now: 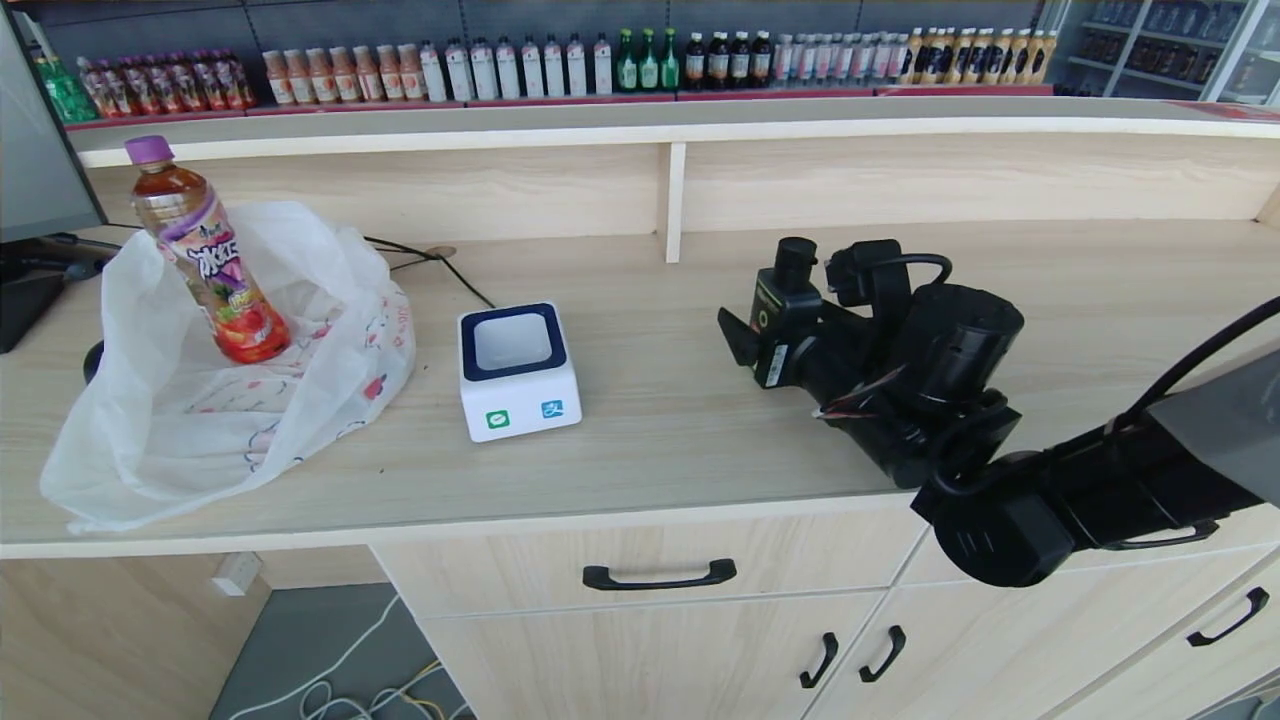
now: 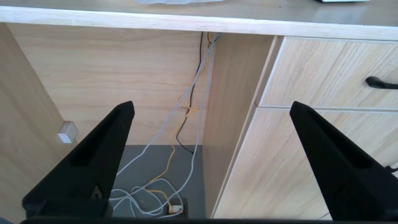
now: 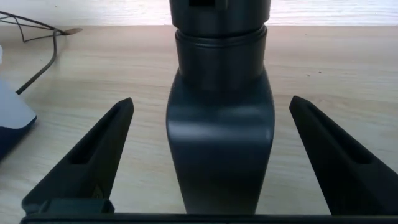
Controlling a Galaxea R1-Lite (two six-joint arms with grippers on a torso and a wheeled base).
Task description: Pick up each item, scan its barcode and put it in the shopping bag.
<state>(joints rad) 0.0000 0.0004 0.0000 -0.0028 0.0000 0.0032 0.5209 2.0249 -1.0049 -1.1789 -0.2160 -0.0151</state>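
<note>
While the right gripper (image 3: 211,104) is sitting low over the counter (image 1: 680,430), to the right of the scanner (image 1: 517,370), its two fingers are standing wide apart with a dark bottle (image 3: 221,143) between them. A strip of bare wood is showing on either side of that bottle, so neither finger is pressing on it, and I cannot tell whether it is standing or lying. The scanner, a white box with a dark blue rim round its window, is resting near the counter's front edge, well apart from the gripper. Left of it, a thin white shopping bag (image 1: 200,430) is lying open and crumpled, and a drink bottle (image 1: 205,255) with a purple cap and reddish-brown liquid is standing inside it, leaning a little, with the plastic rising around its lower half. The left gripper (image 2: 211,107) is at about counter height, just off the front edge, with its fingers spread and nothing between them, facing an open gap in the cabinet where loose cables (image 2: 186,118) are trailing down to the floor
</note>
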